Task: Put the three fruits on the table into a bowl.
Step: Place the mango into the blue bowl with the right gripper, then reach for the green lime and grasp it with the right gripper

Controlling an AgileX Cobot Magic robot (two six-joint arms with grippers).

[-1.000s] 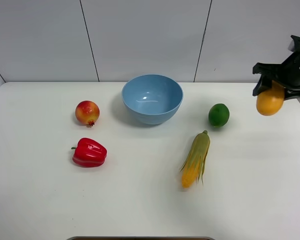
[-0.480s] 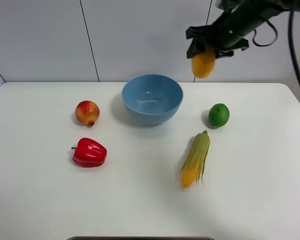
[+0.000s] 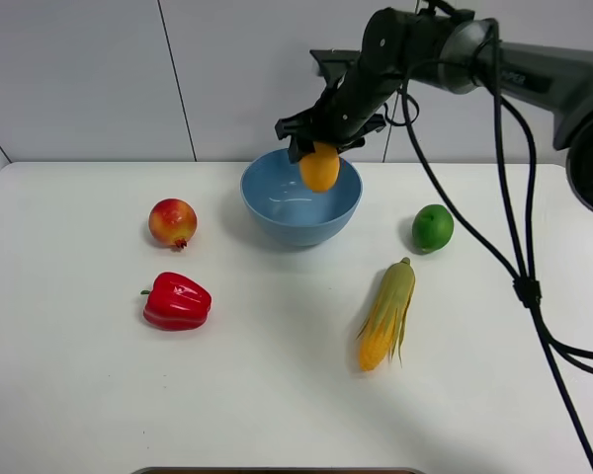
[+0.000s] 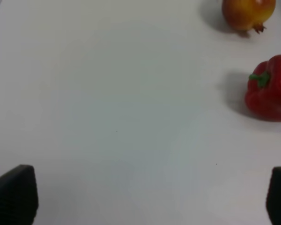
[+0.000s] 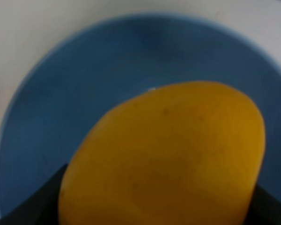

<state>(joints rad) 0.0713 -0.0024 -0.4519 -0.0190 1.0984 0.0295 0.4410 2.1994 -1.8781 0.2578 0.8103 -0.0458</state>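
My right gripper [image 3: 320,148] is shut on the orange-yellow mango [image 3: 320,168] and holds it just above the light-blue bowl [image 3: 277,212] at the table's back middle. In the right wrist view the mango [image 5: 164,154] fills the frame with the bowl [image 5: 47,112] directly beneath it. The green lime [image 3: 433,227] lies to the right of the bowl. The red-and-yellow pomegranate [image 3: 173,222] lies to the left of the bowl, and shows in the left wrist view as well [image 4: 248,14]. My left gripper [image 4: 140,197] is open over bare table, away from the fruits.
A red bell pepper [image 3: 177,301] lies in front of the pomegranate, also seen by the left wrist camera [image 4: 270,89]. A corn cob with green husk [image 3: 386,314] lies in front of the lime. The white table [image 3: 277,395] reaches to a grey wall behind.
My right arm has swung the mango from the far right, across above the lime, to just over the bowl. Nothing else has moved.
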